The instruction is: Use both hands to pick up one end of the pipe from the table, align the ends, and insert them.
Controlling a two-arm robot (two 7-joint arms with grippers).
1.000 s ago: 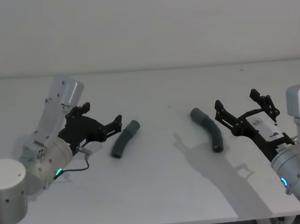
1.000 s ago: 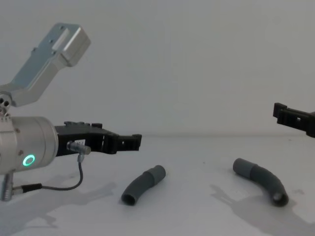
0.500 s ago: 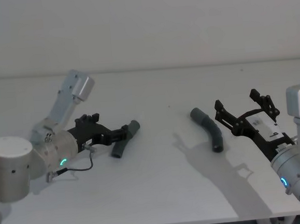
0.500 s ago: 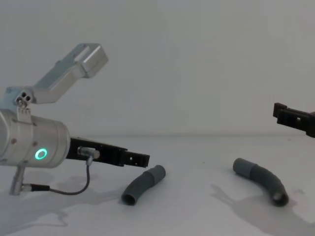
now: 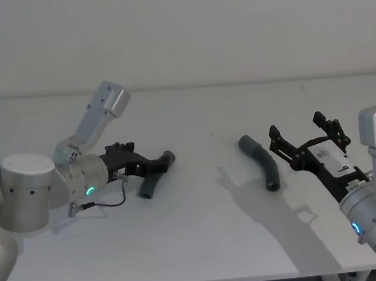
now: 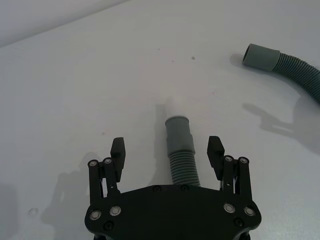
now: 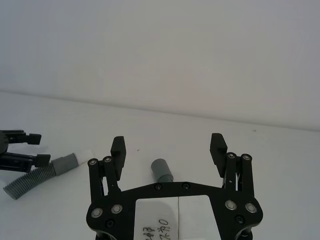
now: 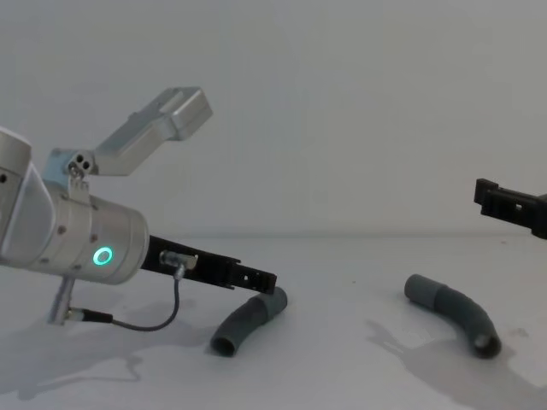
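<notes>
Listing, largest first:

1. Table (image 5: 196,244): white, matte. Far edge meets the wall, near edge runs along the bottom of the head view. A wide bare stretch lies between the two hose pieces, with more bare surface toward the near edge.

2. L arm (image 8: 77,243): silver, green ring lit. Vs 1 s ago it sits lower and reaches further fwd, slanting down toward the table.

3. R gripper (image 5: 298,128): same spot as 1 s ago, raised above the table near the R edge, just beside the R hose piece and apart from it. Fingers spread wide, nothing between them.

4. L gripper (image 6: 166,147): 1 s ago it was short of the L piece; now it's over it. Fingers apart, one on each side of the ribbed body, w/ a gap each side. No contact seen in the L wrist view.

5. L hose piece (image 5: 149,182): flat on the table, L of centre, unmoved. Ribbed body runs between the L gripper's fingers, cuff just past the fingertips.

6. R hose piece (image 5: 262,160): flat on the table, R of centre, curved, unmoved, well apart from the L piece.

7. Grey cuff (image 6: 261,56): far end of the R piece.

8. Whitish tip (image 6: 174,106): end of the L piece, beyond its cuff, pointing away from the L gripper.
</notes>
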